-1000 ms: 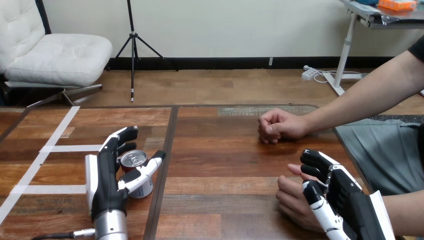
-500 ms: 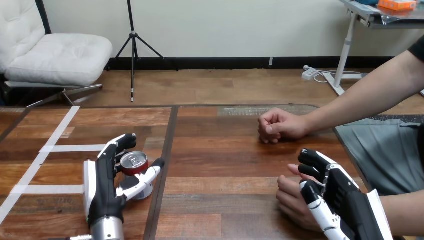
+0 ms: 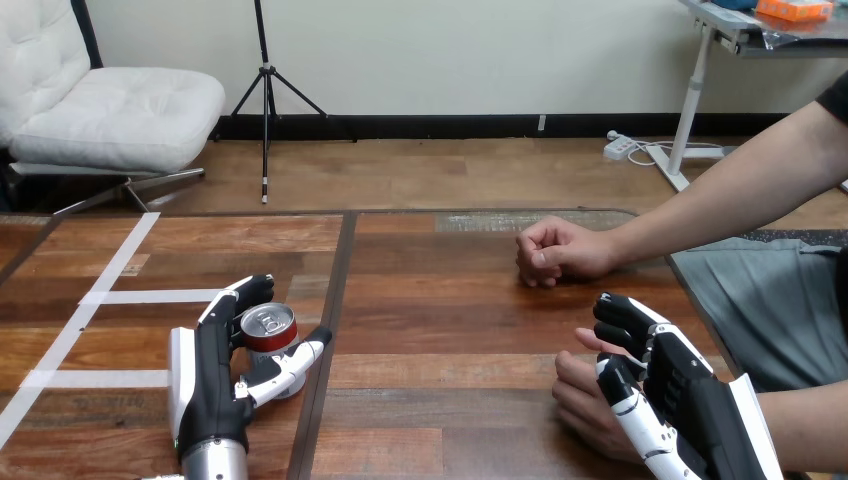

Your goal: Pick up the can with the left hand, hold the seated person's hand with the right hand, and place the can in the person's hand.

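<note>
A red can [image 3: 272, 338] with a silver top stands on the wooden table at the lower left. My left hand [image 3: 212, 372] wraps it: the fingers [image 3: 247, 294] curl round its far left side and the thumb [image 3: 296, 358] lies against its near right side. At the lower right my right hand [image 3: 688, 400] hovers over the person's hand [image 3: 583, 398], which rests on the table. My curled fingers [image 3: 625, 318] reach over its far side and my thumb [image 3: 628, 405] crosses above its back.
The person's other hand [image 3: 553, 251] rests as a fist on the table, farther back on the right. White tape lines [image 3: 110, 296] mark the table's left part. A dark seam [image 3: 335, 300] runs down the tabletop just right of the can.
My left hand has drawn back a little toward me and its fingers and thumb are as far apart as before. The right hand and the person's hands have barely moved.
</note>
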Tool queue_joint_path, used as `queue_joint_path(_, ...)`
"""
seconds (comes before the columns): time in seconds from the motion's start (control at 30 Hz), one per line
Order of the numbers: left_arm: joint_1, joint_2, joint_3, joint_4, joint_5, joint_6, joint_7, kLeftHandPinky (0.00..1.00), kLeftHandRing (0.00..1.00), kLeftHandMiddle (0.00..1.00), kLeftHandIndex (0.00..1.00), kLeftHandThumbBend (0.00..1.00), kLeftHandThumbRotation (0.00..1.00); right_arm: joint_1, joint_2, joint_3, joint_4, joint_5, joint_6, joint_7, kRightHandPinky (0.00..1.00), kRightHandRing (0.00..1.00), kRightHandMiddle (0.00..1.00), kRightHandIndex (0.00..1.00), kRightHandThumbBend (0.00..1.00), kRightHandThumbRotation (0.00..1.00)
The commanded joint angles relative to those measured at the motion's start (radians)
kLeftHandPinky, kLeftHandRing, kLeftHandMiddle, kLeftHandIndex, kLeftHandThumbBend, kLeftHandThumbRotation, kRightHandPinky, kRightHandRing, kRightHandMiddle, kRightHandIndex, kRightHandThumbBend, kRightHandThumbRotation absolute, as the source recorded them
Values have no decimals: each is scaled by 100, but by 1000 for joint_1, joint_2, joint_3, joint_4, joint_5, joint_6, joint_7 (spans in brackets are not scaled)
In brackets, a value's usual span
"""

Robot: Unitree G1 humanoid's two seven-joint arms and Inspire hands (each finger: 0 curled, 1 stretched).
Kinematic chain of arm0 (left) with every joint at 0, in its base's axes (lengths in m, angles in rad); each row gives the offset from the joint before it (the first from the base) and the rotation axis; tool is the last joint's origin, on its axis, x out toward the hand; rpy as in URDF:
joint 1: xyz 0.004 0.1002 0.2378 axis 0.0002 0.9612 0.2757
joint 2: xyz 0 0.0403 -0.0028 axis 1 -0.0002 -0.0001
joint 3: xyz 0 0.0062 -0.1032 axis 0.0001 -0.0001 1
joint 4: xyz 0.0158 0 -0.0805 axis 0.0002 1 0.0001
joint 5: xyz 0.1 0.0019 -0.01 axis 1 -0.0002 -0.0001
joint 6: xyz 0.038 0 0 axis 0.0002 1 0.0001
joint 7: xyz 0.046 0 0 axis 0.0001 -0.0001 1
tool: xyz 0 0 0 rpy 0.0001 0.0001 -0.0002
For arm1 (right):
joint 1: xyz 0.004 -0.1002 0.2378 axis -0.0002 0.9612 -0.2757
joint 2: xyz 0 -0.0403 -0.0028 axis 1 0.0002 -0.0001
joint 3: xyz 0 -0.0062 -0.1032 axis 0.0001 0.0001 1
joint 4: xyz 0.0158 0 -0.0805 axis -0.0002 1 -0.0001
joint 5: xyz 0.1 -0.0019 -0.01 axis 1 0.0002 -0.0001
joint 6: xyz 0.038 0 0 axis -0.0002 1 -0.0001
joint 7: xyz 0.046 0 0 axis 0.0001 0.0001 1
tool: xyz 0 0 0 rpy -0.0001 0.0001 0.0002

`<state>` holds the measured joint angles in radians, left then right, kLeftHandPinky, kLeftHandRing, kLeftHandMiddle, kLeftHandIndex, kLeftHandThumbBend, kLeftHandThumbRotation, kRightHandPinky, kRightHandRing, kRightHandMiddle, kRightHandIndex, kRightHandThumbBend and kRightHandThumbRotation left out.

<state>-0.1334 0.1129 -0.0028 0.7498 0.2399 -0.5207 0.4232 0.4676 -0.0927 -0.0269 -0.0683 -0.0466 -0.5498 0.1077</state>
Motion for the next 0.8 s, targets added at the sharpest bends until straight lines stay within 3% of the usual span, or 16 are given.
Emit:
queue_joint_path(0.0,-34,4,2,-44,9,-3,5,68,72,74,72,77,0,-51,-5,1,-20,0,2,-5,79,85,86,83,58,66)
queue_joint_path(0.4,-33,5,1,-47,24,12,20,61,67,70,69,77,0,-48,-4,3,-16,4,-6,-1,80,85,86,83,57,67)
queue_joint_path(0.77,-30,13,-4,-45,40,26,28,61,68,70,68,78,0,-42,-1,6,-19,-4,-6,-6,79,85,85,83,56,67)
